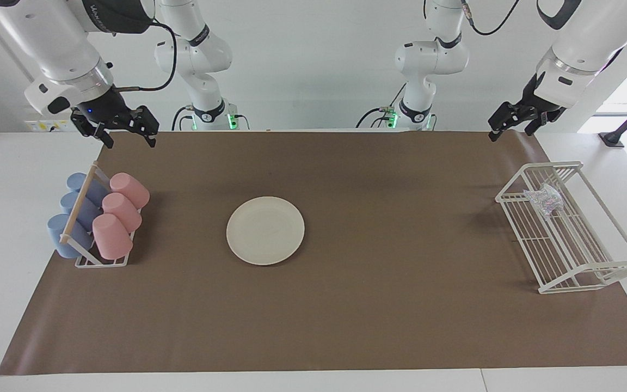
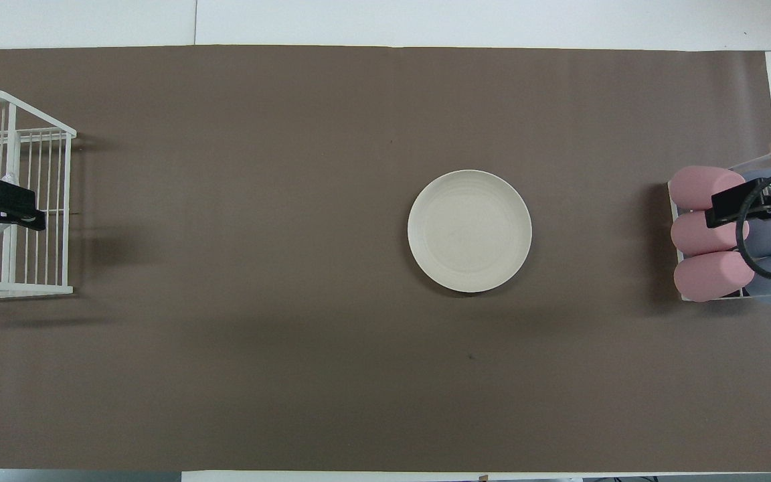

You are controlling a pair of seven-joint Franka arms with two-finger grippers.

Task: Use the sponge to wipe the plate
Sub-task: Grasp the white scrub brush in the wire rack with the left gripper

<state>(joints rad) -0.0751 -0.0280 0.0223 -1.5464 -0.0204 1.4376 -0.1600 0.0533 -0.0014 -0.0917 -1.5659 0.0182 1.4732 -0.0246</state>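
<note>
**Two arms waiting as sponge sits in rack**

The bench (image 1: pixel 313 326) is carrying one wire rack (image 1: pixel 580 256), one plate (image 1: pixel 265 230) at its middle, six cups (image 1: pixel 101 218) and one sponge (image 1: pixel 545 200) lying in the rack. The left tool (image 1: pixel 516 121) is hanging over the rack's near end, fingers apart; the right tool (image 1: pixel 123 126) is idling, fingers apart, near the cups. The left should be dropping straight down, clear of the wires.

Cream plate (image 1: pixel 265 230), glittery silver sponge (image 1: pixel 545 200)
</note>
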